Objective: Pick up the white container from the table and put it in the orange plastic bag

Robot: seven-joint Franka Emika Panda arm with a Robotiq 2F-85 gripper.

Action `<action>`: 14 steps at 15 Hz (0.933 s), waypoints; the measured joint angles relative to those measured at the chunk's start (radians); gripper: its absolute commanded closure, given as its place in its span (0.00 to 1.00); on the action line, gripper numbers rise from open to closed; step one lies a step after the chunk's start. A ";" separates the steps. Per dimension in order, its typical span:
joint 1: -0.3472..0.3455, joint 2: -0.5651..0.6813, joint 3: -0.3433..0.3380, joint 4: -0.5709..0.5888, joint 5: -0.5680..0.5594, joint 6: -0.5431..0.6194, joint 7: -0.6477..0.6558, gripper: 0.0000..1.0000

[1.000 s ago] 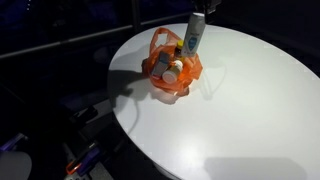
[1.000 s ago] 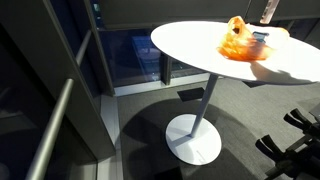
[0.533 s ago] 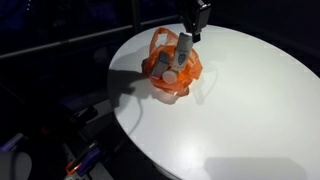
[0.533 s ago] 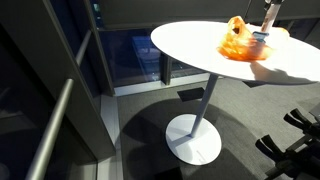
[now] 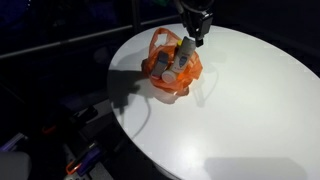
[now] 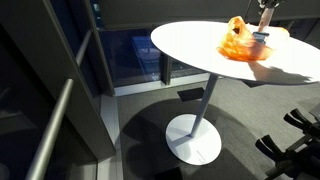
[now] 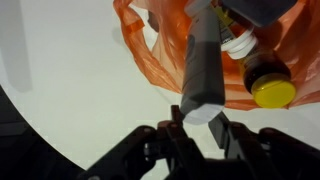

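In the wrist view, left of the orange plastic bag (image 7: 148, 52) there is only bare white bench (image 7: 70, 70). At the bag's mouth the white container (image 7: 203, 65) reaches in past the rim. Its far end is among the things inside, and its near end is clamped between the jaws of the hand (image 7: 198, 128) — so the hand is closed on the container and has not let go. Right of the container, inside the bag, sit a white-capped bottle (image 7: 238, 43) and a yellow-capped bottle (image 7: 272, 92). In an exterior view the container (image 5: 186, 50) stands nearly upright over the bag's middle, its lower end within the opening. By my judgement the pick-up and the carry are done — what is left is to lower a little, release, and lift clear without dragging the bag along
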 measured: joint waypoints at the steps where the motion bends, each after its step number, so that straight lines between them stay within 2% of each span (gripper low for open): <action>1: -0.002 0.004 -0.001 0.002 0.000 0.006 0.000 0.89; 14: -0.010 0.060 -0.015 0.007 0.000 0.069 0.001 0.89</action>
